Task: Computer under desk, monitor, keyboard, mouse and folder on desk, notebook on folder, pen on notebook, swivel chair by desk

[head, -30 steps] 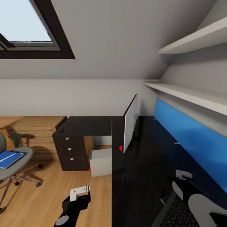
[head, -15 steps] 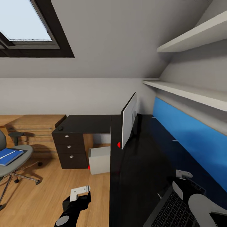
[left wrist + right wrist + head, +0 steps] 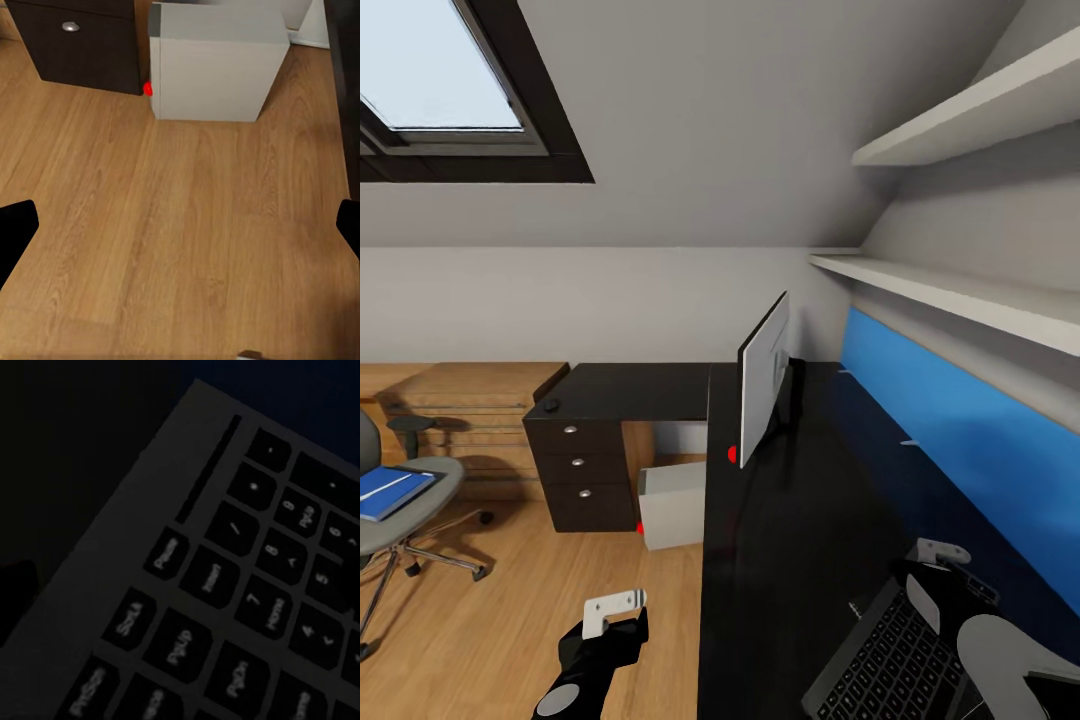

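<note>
1. The surface (image 3: 790, 560), the glossy black L-shaped desk top, runs from the near right of the head view back to the far wall, then turns left over a dark drawer unit (image 3: 580, 470) with silver knobs
2. The monitor (image 3: 762, 393) stands upright on the surface at its left edge, seen nearly edge-on, silver-grey back facing the camera, a red dot at its lower corner
3. The computer (image 3: 673, 504), a light grey box with a red dot low on its front, sits on the wood floor (image 3: 490, 630) under the surface, just beside the drawer unit; the left wrist view shows it too (image 3: 217, 64)
4. The keyboard (image 3: 890, 660) lies at an angle on the near part of the surface, under the right arm; its keys appear close up in the right wrist view (image 3: 240, 607)
5. The right gripper (image 3: 945, 560) hangs over the keyboard's far end; I cannot tell whether it is released or clenched
6. The left gripper (image 3: 615, 607) hovers over the floor, left of the surface; its dark fingertips (image 3: 15, 229) stand wide apart in the left wrist view, released and holding nothing
7. The swivel chair (image 3: 410, 510) stands at the left edge of the head view, well apart from the surface, with the blue folder (image 3: 390, 492) lying on its seat and a thin pale pen (image 3: 392, 487) on the folder
</note>
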Robot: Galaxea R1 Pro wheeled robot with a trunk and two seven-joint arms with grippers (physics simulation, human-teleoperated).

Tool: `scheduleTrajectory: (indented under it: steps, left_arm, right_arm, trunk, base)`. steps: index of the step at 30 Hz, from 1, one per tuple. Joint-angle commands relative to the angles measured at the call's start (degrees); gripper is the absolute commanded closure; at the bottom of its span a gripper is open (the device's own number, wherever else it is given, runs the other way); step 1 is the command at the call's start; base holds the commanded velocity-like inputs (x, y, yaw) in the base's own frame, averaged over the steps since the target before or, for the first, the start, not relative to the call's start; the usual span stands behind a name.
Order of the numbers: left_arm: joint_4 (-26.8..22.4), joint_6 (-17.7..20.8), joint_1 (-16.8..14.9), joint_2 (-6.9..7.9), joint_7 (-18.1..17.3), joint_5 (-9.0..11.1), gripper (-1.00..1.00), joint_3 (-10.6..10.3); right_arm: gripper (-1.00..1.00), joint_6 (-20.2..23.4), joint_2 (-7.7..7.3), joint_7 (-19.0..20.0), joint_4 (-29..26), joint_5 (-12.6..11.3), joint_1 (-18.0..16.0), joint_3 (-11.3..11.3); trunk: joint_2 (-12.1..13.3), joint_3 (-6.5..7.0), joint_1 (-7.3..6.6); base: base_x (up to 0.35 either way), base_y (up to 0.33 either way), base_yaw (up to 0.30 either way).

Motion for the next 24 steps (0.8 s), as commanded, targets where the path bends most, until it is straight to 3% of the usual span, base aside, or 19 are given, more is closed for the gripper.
scheduleTrajectory:
  steps: [1,13,18,24]
  left_arm:
    - [-0.1,0.1,0.0,0.0,0.5,0.5,-1.0,0.0]
    - [0.9,0.2,0.0,0.32,0.3,0.5,-1.0,-0.1]
    - [1.2,0.2,0.0,0.29,0.2,0.5,-1.0,-0.1]
    - [1.1,0.2,0.0,0.1,0.3,0.5,-1.0,-1.2]
  right_arm:
    - [-1.0,0.3,0.0,-0.2,-0.1,-0.4,0.0,0.1]
    - [-1.0,-0.4,0.19,0.3,-0.9,-0.3,0.0,0.4]
    - [-1.0,-1.1,0.26,0.4,-4.4,-0.4,0.1,0.2]
    - [-1.0,-1.0,0.28,0.4,-5.6,-0.4,0.1,0.1]
  trunk:
    - [0.0,-0.06,0.01]
    - [0.0,-0.06,0.01]
    - [0.0,-0.06,0.01]
    - [0.0,-0.06,0.01]
  base:
    - [0.0,0.0,0.0]
    - [0.032,0.018,0.0]
    - [0.136,0.052,0.0]
    - [0.015,0.005,0.0]
